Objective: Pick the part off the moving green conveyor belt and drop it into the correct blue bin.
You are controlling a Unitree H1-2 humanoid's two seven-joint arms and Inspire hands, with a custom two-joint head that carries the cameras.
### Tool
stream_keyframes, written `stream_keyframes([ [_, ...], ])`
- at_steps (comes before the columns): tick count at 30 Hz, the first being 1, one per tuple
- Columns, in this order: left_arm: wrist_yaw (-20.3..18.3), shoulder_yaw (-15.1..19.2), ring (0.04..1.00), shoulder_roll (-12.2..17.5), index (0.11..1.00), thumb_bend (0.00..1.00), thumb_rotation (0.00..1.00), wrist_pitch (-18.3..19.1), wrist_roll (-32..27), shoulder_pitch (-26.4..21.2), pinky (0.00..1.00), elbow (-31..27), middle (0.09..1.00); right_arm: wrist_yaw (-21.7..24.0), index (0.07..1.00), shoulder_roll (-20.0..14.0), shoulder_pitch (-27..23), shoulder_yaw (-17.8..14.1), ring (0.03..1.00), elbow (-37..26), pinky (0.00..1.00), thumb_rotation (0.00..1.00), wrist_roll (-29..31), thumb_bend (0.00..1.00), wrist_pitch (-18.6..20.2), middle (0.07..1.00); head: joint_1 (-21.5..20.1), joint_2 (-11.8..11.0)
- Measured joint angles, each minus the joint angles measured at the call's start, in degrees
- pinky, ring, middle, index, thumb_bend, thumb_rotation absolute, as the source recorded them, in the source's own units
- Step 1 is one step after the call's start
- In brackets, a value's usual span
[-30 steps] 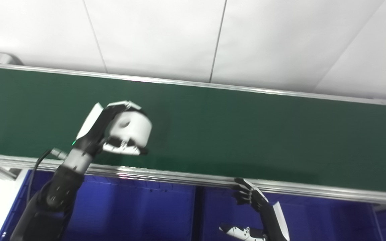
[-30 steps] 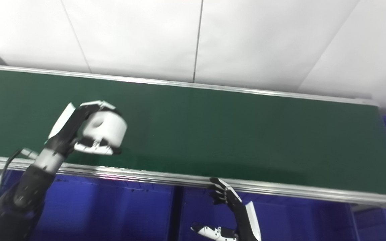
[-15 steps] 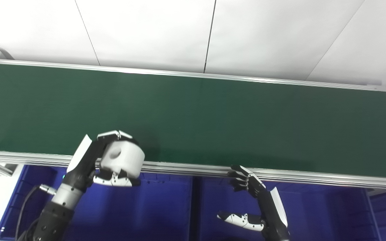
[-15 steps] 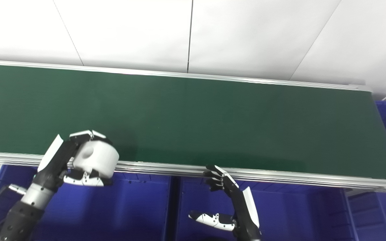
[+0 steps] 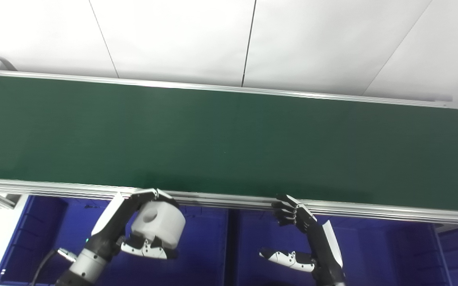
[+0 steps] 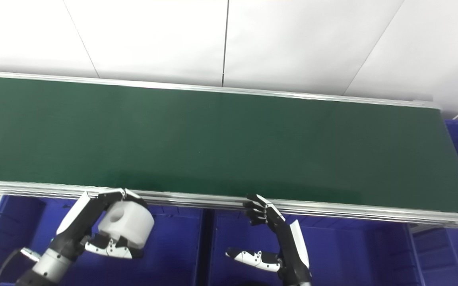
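Here, the left robot hand [image 5: 133, 228] is reaching up from the lower left, its dark forearm slanting toward the belt's near rail; its fingers [image 5: 149, 194] are curling over the top of a white cylindrical part [image 5: 158, 224] while the thumb is pressing underneath, so the hand is clamped on the part. The part is smooth, matte and drum-shaped, with a round recess in its upper face; it is hanging above the left blue bin [image 5: 34, 238], just clear of the green conveyor belt [image 5: 229, 143]. The right robot hand [image 6: 274, 238] is standing upright over the neighbouring blue bin [image 6: 352, 254], fingers close together and holding nothing, fingertips [image 6: 255, 206] just beside the aluminium rail [image 6: 332, 208], thumb jutting sideways to the left. The belt is flat, dull and dark green, framed by ribbed silver rails; the bins are glossy blue plastic with a dark divider between them; behind the belt, white wall panels [image 5: 173, 35] are meeting at thin dark seams.
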Motion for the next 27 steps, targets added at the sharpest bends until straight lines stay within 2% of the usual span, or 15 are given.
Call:
stream_keyframes([
  [9,0.35,-2.78,0.476,0.07,0.464,0.50,0.00,0.03,14.20,-0.37,0.50,0.75,0.524,1.25,0.807,0.11,-0.10,-0.66,0.682,0.13,0.60,0.30,0.25,0.84,0.00,0.738,1.58,0.09],
  [12,0.33,-3.25,0.465,0.03,0.473,0.50,0.00,0.97,16.71,-1.25,0.50,1.36,0.525,1.17,0.807,0.35,-0.31,-0.68,0.681,0.20,0.60,0.32,-0.05,0.84,0.00,0.736,1.76,0.00],
  [18,-2.61,-4.92,0.457,0.04,0.480,0.50,0.00,10.90,22.31,-3.28,0.55,0.14,0.529,1.00,0.807,0.82,-0.45,-0.88,0.686,0.27,0.60,0.33,-0.40,0.84,0.00,0.735,1.85,0.35],
  [19,-3.05,-5.21,0.608,0.07,0.491,0.49,0.03,11.96,22.96,-3.41,0.60,-0.27,0.642,0.95,0.807,0.94,-0.43,-0.95,0.686,0.28,0.61,0.33,-0.48,0.84,0.00,0.737,1.85,0.26],
  [20,-3.86,-5.69,0.659,0.19,0.495,0.49,0.04,13.78,24.35,-3.68,0.61,-0.79,0.681,0.81,0.808,1.02,-0.39,-0.94,0.686,0.28,0.61,0.33,-0.48,0.84,0.00,0.737,1.85,0.26],
  [21,-4.62,-6.35,0.711,0.42,0.606,0.45,0.07,15.25,25.99,-3.99,0.69,-1.16,0.722,0.73,0.807,1.05,-0.40,-0.88,0.686,0.29,0.61,0.33,-0.50,0.84,0.00,0.736,1.76,0.26],
  [22,-5.49,-7.10,0.753,0.74,0.686,0.42,0.15,16.48,27.81,-4.26,0.77,-1.51,0.756,0.62,0.808,1.07,-0.42,-0.82,0.685,0.30,0.60,0.33,-0.51,0.84,0.00,0.736,1.76,0.26],
  [23,-6.72,-8.11,0.790,1.19,0.749,0.41,0.37,18.19,30.25,-4.55,0.85,-2.24,0.790,0.36,0.810,1.07,-0.46,-0.72,0.687,0.32,0.61,0.33,-0.59,0.83,0.00,0.738,1.84,0.26],
  [25,-8.88,-9.73,0.808,2.11,0.777,0.42,0.50,20.52,34.87,-4.95,0.89,-3.55,0.806,-0.02,0.811,1.04,-0.45,-0.57,0.687,0.32,0.61,0.33,-0.66,0.83,0.00,0.738,1.85,0.35],
  [27,-10.98,-10.90,0.861,3.21,0.843,0.53,0.81,22.64,38.12,-5.12,0.93,-5.16,0.862,-0.25,0.809,1.00,-0.45,-0.36,0.686,0.32,0.61,0.32,-0.66,0.83,0.00,0.737,1.67,0.35],
])
